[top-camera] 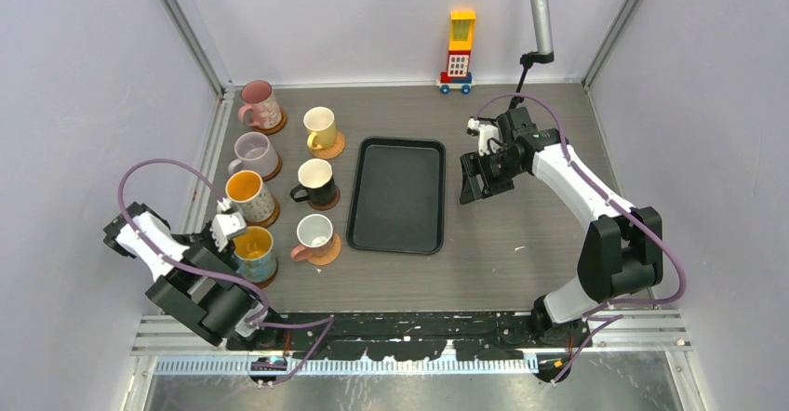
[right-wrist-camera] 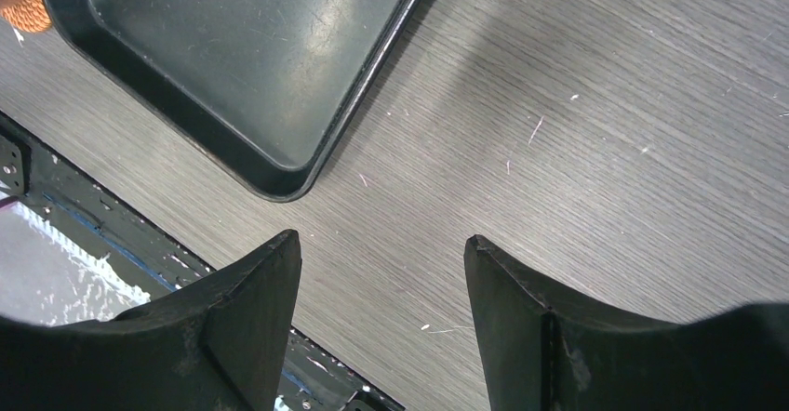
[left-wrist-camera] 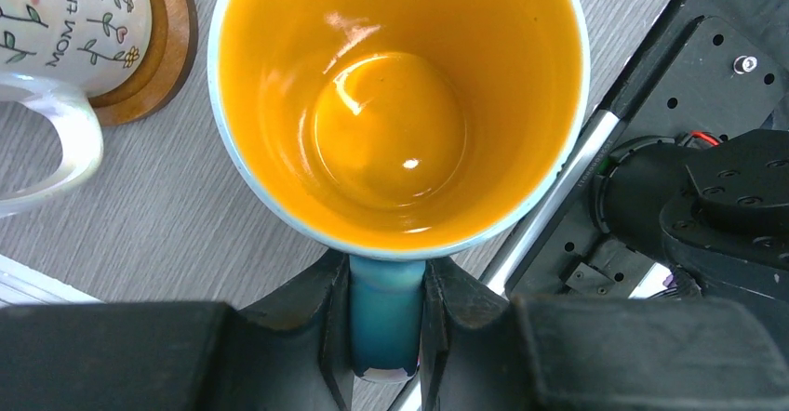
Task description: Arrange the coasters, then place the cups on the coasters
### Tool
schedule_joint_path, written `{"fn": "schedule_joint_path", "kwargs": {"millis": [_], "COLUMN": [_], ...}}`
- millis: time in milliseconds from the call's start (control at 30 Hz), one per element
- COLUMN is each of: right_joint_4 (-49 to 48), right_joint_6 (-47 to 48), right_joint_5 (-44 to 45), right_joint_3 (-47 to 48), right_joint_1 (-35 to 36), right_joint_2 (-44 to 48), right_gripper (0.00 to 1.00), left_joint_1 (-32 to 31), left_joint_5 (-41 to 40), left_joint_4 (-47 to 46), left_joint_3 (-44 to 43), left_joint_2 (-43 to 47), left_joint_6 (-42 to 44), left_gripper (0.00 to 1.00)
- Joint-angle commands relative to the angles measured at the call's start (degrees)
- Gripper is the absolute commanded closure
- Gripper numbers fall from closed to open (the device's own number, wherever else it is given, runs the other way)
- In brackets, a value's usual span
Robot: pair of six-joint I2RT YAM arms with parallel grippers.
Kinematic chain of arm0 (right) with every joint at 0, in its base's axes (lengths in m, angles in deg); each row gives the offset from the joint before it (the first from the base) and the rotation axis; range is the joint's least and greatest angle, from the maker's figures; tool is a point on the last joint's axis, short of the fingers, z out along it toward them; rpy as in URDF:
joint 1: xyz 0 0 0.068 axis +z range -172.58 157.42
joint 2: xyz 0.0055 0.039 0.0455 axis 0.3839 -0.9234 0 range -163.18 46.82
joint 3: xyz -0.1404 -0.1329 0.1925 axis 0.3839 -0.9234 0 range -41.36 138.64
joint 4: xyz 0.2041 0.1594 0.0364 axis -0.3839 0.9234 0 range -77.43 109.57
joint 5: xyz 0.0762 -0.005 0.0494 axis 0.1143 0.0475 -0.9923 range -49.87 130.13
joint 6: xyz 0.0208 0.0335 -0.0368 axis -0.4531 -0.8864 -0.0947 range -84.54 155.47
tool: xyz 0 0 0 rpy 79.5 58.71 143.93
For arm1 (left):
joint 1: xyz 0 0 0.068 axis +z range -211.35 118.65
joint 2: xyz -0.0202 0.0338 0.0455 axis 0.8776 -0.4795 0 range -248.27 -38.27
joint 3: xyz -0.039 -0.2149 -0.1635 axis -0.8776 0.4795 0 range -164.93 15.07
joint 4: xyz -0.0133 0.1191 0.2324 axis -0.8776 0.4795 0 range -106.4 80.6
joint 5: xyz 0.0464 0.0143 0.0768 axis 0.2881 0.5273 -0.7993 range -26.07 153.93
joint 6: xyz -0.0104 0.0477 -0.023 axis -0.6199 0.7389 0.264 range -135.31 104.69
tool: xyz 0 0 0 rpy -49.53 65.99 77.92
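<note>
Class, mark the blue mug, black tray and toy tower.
blue mug (left-wrist-camera: pixel 386 318): left wrist view, its handle.
black tray (top-camera: pixel 397 197): top view, bare floor.
toy tower (top-camera: pixel 461 32): top view, yellow top block.

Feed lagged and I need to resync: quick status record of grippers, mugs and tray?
left gripper: shut on the handle of the blue mug
right gripper: open, empty, over table beside tray
blue mug: nearest of left column, orange inside
other mugs: six, each on a coaster, left of tray
tray: black, holds nothing

7 cups (top-camera: pixel 316 180) left of tray (top-camera: pixel 395 197)
</note>
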Motion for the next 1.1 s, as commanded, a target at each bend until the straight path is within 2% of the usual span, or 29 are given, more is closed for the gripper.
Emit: {"fn": "schedule_joint_path", "kwargs": {"millis": [0,267,567,667,800,933,1067], "right_joint_4": [0.2,0.0,0.3,0.4,0.5,0.5,0.6], "right_joint_6": [0.4,0.4,0.2,0.3,0.4,0.4,0.4], "right_joint_5": [0.6,0.6,0.4,0.4,0.5,0.6,0.7], "right_joint_3": [2.2,2.5,3.5,3.7,3.9,4.0,4.3], "right_joint_1": [0.3,0.3,0.3,0.3,0.3,0.3,0.3], "right_joint_2": [1.3,0.7,-0.2,-0.3,-0.5,-0.5,-0.8], "right_gripper": [0.30,0.30,0.30,0.30,0.30,0.30,0.30], "left_joint_1": [2.0,4.2,4.4,4.7,5.5,6.4,7.0], "left_joint_5": [3.8,2.6,2.2,1.7,0.4,-0.6,-0.8], "left_joint_4": [3.8,2.2,-6.3,-6.6,-7.4,-9.0,-11.3], "left_joint_3": [-0.8,-1.0,1.4,0.8,0.9,0.8,0.7], "left_joint_2": [-0.7,-3.2,-4.1,-5.4,-6.0,-6.8,-7.5], "left_joint_6": [3.0,5.8,1.2,1.2,2.2,3.1,3.1], "left_gripper": [1.00,1.00,1.00,0.85,0.76,0.72,0.75]}}
